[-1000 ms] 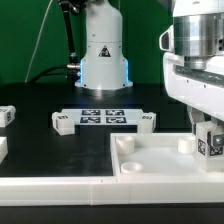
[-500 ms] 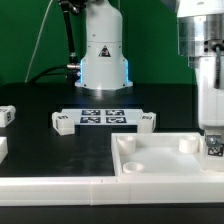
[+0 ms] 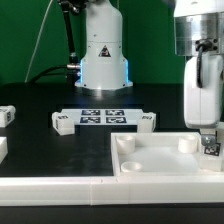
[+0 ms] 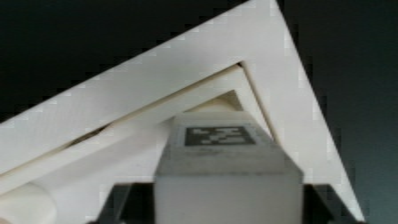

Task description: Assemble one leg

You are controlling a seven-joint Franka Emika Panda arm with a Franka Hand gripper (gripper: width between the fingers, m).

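My gripper [image 3: 208, 140] is at the exterior view's right, shut on a leg [image 3: 211, 144], a small white block with a black-and-white tag. It holds the leg upright over the near right corner of the large white tray-like panel [image 3: 160, 167], just at its rim. In the wrist view the leg [image 4: 222, 150] fills the space between my dark fingers [image 4: 121, 205], tag facing the camera, with the panel's corner [image 4: 214, 70] behind it. Whether the leg touches the panel cannot be told.
The marker board [image 3: 103, 116] lies mid-table before the robot base [image 3: 103, 55]. Loose legs sit at its two ends [image 3: 63, 122] [image 3: 147, 121], and two more white parts at the exterior view's left edge [image 3: 6, 114] [image 3: 2, 148].
My hand has turned about its vertical axis, from broadside to narrow, and the held leg has stayed about in place at the panel's corner.
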